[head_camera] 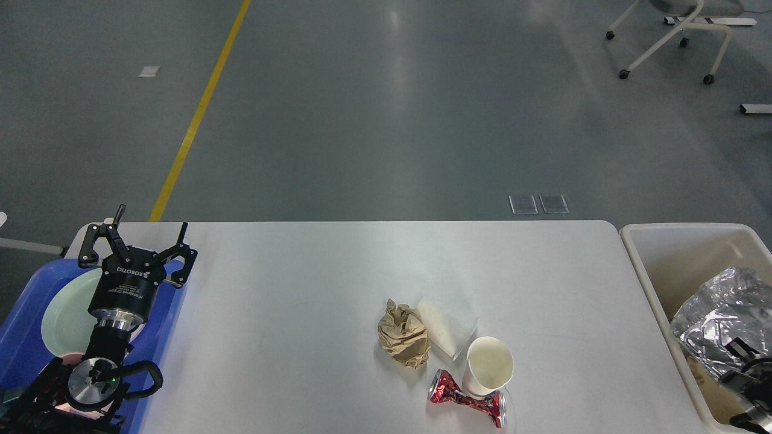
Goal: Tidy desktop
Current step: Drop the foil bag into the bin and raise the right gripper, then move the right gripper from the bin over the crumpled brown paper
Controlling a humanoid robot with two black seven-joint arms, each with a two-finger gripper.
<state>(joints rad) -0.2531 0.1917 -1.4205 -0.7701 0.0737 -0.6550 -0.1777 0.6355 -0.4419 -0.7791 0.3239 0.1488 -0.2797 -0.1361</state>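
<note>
The white desktop (301,289) fills the lower half of the head view. Near its front middle lie a crumpled brown paper ball (403,333), a white wrapper (446,328), a white paper cup (488,367) standing upright and a crushed red can (467,401). My left gripper (152,224) stands open and empty over the blue tray's far right corner. My right gripper (746,361) shows only partly at the lower right, inside the cream bin against a crumpled silver foil bag (721,310); its fingers cannot be told apart.
A blue tray (24,313) with a pale green plate (63,307) sits at the desktop's left end under my left arm. The cream plastic bin (681,241) stands off the right edge. A wheeled chair base (669,42) stands far back on the grey floor.
</note>
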